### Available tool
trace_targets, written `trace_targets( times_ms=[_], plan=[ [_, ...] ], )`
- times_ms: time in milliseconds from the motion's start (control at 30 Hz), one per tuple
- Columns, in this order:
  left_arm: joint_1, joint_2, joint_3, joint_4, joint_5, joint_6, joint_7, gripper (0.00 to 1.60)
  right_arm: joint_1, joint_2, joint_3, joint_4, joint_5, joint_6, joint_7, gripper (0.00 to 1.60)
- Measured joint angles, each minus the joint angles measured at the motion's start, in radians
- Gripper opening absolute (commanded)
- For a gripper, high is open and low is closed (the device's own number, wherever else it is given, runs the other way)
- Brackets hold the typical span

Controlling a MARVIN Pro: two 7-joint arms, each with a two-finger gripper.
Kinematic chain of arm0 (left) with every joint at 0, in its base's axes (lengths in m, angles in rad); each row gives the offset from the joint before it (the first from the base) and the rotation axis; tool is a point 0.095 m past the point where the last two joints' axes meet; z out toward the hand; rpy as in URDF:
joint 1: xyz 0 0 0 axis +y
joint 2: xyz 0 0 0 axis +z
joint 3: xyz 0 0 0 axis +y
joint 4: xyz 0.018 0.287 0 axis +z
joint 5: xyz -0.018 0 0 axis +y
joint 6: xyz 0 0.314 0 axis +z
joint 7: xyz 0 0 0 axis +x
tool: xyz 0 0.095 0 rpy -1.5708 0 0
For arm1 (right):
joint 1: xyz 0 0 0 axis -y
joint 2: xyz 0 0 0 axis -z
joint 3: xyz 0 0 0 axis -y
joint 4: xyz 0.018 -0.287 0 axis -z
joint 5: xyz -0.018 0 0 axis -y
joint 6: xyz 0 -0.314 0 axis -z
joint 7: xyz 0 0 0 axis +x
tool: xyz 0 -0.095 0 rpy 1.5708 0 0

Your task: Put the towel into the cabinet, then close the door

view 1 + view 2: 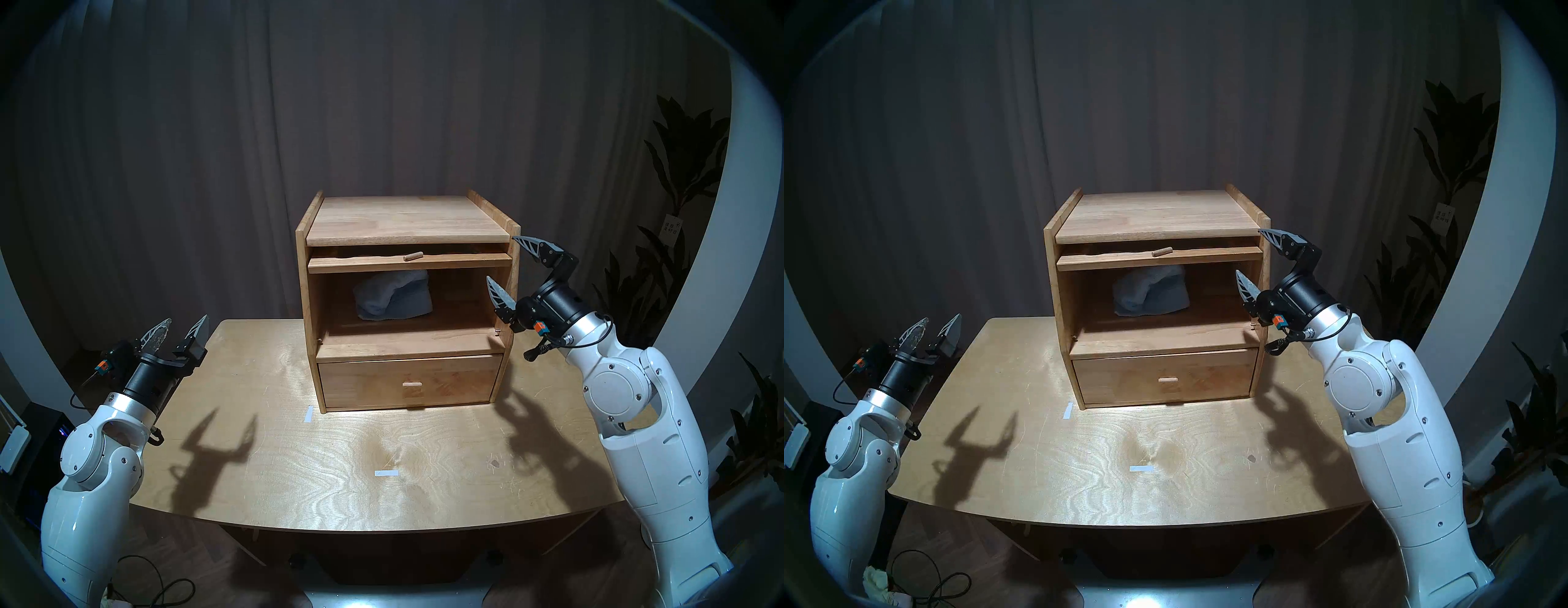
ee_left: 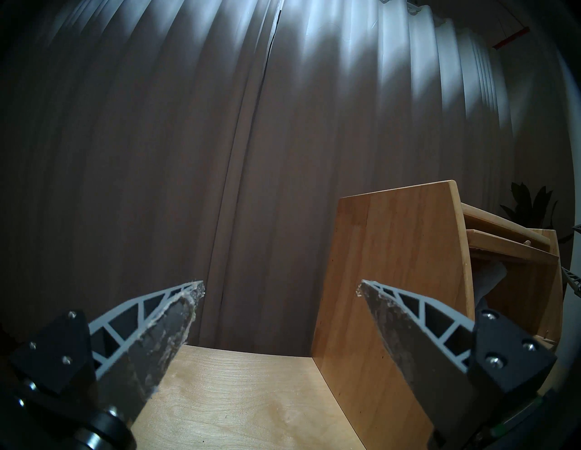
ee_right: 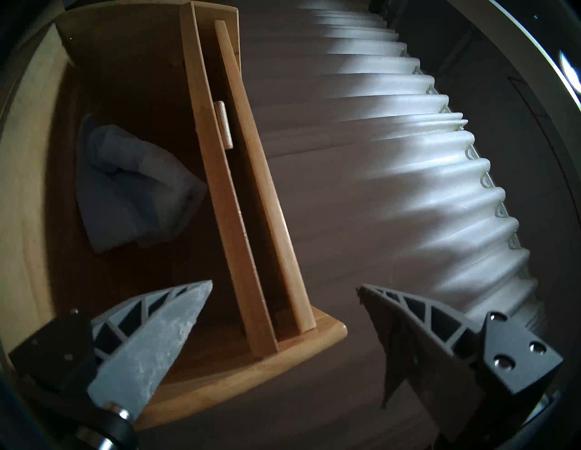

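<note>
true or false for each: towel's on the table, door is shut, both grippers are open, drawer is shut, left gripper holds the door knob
1. The towel lies on the table. False: it sits inside the cabinet.
2. The door is shut. False: it is flipped up under the top.
3. Both the left gripper and the right gripper are open. True.
4. The drawer is shut. True.
5. The left gripper holds the knob. False: it holds nothing, off to the cabinet's side.

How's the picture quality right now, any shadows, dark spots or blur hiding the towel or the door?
Head views: sharp; hard gripper shadows fall on the table; the towel sits dim but readable inside the cabinet. Right wrist view: turned sideways, dark cabinet interior, towel slightly soft, door edge clear. Left wrist view: mostly curtain, towel barely visible.
</note>
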Motion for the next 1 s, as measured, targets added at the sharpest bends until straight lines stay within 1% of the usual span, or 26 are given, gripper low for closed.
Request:
trace_targets(
  times_ms=[133,300,433,533,600,700,767,833,1000],
  plan=[
    [0.0,0.001,-0.001,0.001,-0.003,-0.001,-0.006,1.6,-0.043,-0.005,0.017,-0.018,-0.005,0.015,-0.011,1.6],
    [0.0,0.001,-0.002,0.004,-0.008,-0.003,-0.016,1.6,-0.109,-0.019,0.051,-0.065,-0.043,0.046,-0.045,1.6],
    [-0.001,0.002,-0.004,0.007,-0.011,-0.007,-0.024,1.6,-0.162,-0.035,0.079,-0.117,-0.09,0.07,-0.097,1.6],
    [-0.001,0.002,-0.005,0.008,-0.012,-0.01,-0.031,1.6,-0.195,-0.046,0.083,-0.153,-0.136,0.098,-0.122,1.6],
    [-0.001,0.002,-0.005,0.01,-0.013,-0.012,-0.034,1.6,-0.204,-0.053,0.07,-0.162,-0.166,0.117,-0.129,1.6],
    [-0.001,0.002,-0.006,0.012,-0.014,-0.015,-0.039,1.6,-0.202,-0.063,0.03,-0.155,-0.196,0.137,-0.129,1.6],
    [-0.001,0.002,-0.006,0.012,-0.015,-0.016,-0.042,1.6,-0.18,-0.072,-0.018,-0.118,-0.214,0.149,-0.126,1.6],
    [-0.001,0.002,-0.006,0.013,-0.015,-0.016,-0.043,1.6,-0.158,-0.078,-0.049,-0.08,-0.227,0.154,-0.126,1.6],
    [-0.002,0.003,-0.006,0.014,-0.017,-0.016,-0.045,1.6,-0.109,-0.094,-0.083,-0.021,-0.256,0.16,-0.127,1.6]
  ],
)
